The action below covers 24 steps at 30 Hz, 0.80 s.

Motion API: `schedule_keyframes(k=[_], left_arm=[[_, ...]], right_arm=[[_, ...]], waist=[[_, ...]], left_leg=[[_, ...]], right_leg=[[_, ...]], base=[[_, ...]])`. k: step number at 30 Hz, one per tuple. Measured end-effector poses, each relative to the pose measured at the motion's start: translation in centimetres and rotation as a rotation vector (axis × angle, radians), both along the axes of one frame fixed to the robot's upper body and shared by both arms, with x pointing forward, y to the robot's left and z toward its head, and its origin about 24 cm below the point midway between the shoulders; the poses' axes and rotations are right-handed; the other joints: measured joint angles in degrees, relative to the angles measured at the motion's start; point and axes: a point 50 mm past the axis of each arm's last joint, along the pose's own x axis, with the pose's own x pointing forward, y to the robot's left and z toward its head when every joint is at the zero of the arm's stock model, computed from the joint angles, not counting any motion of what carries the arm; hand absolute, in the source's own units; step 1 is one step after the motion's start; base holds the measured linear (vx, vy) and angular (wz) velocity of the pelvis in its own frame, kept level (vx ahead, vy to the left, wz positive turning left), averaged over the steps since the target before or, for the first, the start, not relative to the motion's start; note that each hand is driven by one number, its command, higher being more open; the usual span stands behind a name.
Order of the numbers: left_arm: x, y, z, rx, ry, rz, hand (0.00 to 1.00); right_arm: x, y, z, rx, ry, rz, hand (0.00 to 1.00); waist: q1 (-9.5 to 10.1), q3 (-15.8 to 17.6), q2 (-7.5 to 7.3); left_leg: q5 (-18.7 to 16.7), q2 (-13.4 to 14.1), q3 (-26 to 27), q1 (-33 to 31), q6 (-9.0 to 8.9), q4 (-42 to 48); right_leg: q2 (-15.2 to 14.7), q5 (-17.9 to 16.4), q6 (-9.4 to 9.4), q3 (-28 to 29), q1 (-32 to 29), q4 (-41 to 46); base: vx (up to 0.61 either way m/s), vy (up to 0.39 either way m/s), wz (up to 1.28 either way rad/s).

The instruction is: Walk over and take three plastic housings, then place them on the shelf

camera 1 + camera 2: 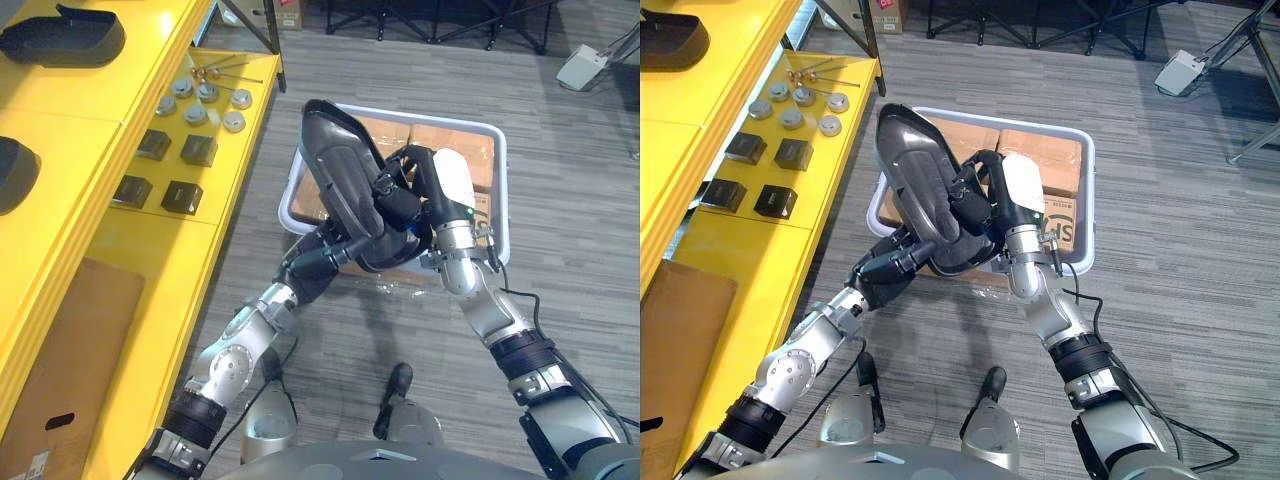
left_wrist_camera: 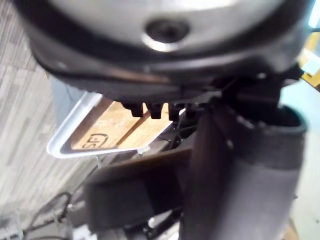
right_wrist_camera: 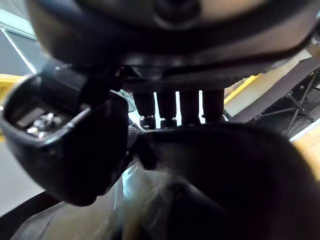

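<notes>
1. Housing (image 1: 340,175) is held tilted over the bin (image 1: 500,190), right of the shelf (image 1: 90,110).
2. Right hand (image 1: 403,203) curls round its right rim; left hand (image 1: 318,262) is at the near end, grip unclear.
3. It is probably light, stiff and slick, so hold it by the rims.

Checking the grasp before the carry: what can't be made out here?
Left hand: its hold on the housing is hidden beneath it in the eye views, blurred in the left wrist view.
Bin contents under the housing: covered by it.
Shelf housing: cut off by the left edge.
</notes>
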Motion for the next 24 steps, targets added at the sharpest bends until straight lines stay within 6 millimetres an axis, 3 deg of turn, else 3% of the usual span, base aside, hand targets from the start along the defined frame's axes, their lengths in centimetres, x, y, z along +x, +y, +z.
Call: schedule_keyframes(k=[11,24], left_arm=[[0.6,0.8,0.2,-0.166,0.053,0.005,1.0],[0.6,1.2,-1.3,0.173,0.08,0.017,1.0]], right_arm=[[0.0,0.4,0.3,-0.04,-0.025,0.034,0.0],[-0.6,1.2,0.7,-0.085,-0.037,0.098,0.0]], waist=[[0.04,0.5,-0.8],[0.23,0.6,-0.97]], left_leg=[[0.0,0.0,-0.4,0.0,-0.01,0.1],[0.0,0.0,-0.5,1.2,-0.04,0.0]], right_leg=[[0.0,0.0,0.0,0.0,0.2,0.1],[0.0,0.0,-0.01,-0.2,1.3,0.2]], base=[[0.0,0.0,0.0],[0.0,0.0,0.0]])
